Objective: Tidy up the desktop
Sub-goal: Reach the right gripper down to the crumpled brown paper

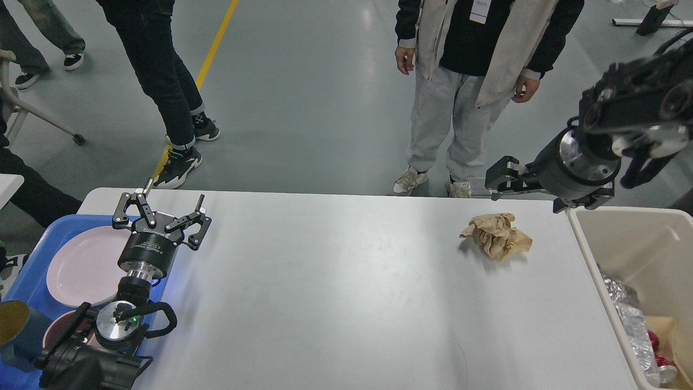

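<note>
The desktop point(335, 292) is a wide white tabletop. A crumpled brown paper ball point(495, 235) lies on it at the right, near the far edge. My right gripper point(533, 190) hangs in the air just beyond and above the paper, apart from it, jaws spread open and holding nothing. My left gripper point(161, 210) hovers at the table's left end beside the blue tray, fingers open and empty.
A blue tray point(32, 271) at the left holds pink plates point(81, 265) and a cup point(13, 325). A beige bin point(639, 254) at the right holds foil and red cans. A person point(465, 81) stands close behind the far edge; others stand at the back left.
</note>
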### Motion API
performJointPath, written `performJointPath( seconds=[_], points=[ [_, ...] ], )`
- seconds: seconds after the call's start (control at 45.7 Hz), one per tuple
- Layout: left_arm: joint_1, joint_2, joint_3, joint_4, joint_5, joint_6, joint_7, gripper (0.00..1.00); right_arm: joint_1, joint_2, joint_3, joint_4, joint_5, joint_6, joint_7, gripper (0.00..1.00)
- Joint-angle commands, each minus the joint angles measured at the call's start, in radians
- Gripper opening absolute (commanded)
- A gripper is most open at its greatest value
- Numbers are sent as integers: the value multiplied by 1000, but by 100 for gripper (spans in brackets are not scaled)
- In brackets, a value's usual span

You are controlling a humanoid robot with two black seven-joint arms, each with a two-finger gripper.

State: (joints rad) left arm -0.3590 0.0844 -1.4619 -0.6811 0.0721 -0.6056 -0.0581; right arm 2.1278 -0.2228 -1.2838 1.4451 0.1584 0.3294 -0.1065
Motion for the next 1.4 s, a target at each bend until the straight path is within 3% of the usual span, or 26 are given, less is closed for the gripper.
performJointPath(
  seconds=[0.0,0.416,0.525,0.81,1.138,1.182,1.379],
  points=[
    [0,0,0,0,0,0,0,97,-216,0,96,-182,3,-76,-2,100],
    [0,0,0,0,0,-2,1,97,-942,166,205,-1075,-16,-90,8,100],
    [0,0,0,0,0,-2,1,97,-1031,214,233,-1196,-33,-98,8,100],
    [0,0,0,0,0,-2,1,97,-1152,250,231,-1243,-169,-265,7,100],
    [0,0,0,0,0,-2,1,97,-1186,244,254,-1282,-163,-285,1,98],
    [0,0,0,0,0,-2,0,97,-1194,244,265,-1284,-163,-286,1,96],
    [0,0,0,0,0,-2,0,97,-1212,241,277,-1287,-160,-317,-4,69]
  ],
)
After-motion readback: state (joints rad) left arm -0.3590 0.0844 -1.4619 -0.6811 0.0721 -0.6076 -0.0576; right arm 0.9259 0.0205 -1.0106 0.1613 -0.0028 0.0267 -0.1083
